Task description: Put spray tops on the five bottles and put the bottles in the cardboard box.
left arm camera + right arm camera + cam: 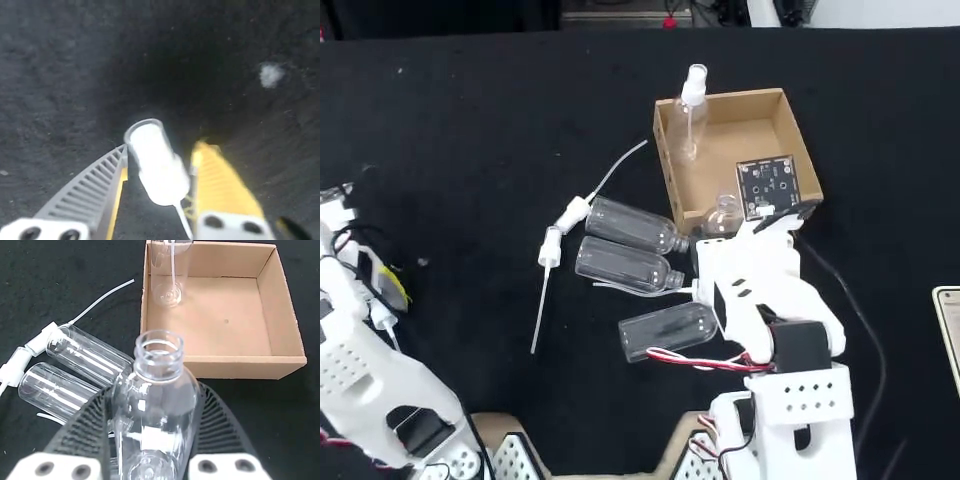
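Open-necked bottle clamped in right gripper at lower centre, spray top between left gripper's closing jaws, capped bottle stood upright in cardboard box, upper-left corner.

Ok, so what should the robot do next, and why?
Probably carry the spray top across to the open bottle and line it up over the neck. The left jaws are closing on that top, and the right jaws hold the bottle with its neck bare, so both parts are nearly ready.
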